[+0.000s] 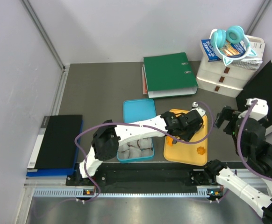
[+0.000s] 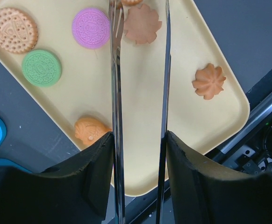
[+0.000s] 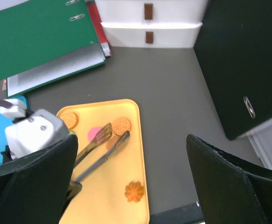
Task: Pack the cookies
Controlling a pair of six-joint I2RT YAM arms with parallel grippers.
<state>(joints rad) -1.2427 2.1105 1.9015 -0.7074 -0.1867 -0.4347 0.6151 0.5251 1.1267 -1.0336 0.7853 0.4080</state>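
My left gripper [image 1: 188, 122] is shut on a pair of metal tongs [image 2: 115, 93] and holds them over the yellow-orange tray [image 1: 186, 151]. The tong tips stand open on either side of an orange leaf-shaped cookie [image 2: 142, 23]. On the tray also lie a pink cookie [image 2: 91, 28], a green cookie [image 2: 41, 68], a round orange cookie [image 2: 13, 30], an orange flower cookie [image 2: 209, 81] and an orange fish-shaped one [image 2: 90, 129]. My right gripper [image 1: 225, 117] is open and empty, raised to the right of the tray [image 3: 140, 205]. Its view shows the tongs [image 3: 103, 149] and the flower cookie [image 3: 134, 191].
A blue box [image 1: 136, 150] holding crinkled paper liners sits left of the tray, under my left arm, with its blue lid [image 1: 139, 111] behind it. A green binder [image 1: 169, 73], white drawers [image 1: 222, 77], a black binder [image 1: 262, 88] and a black folder [image 1: 59, 141] ring the workspace.
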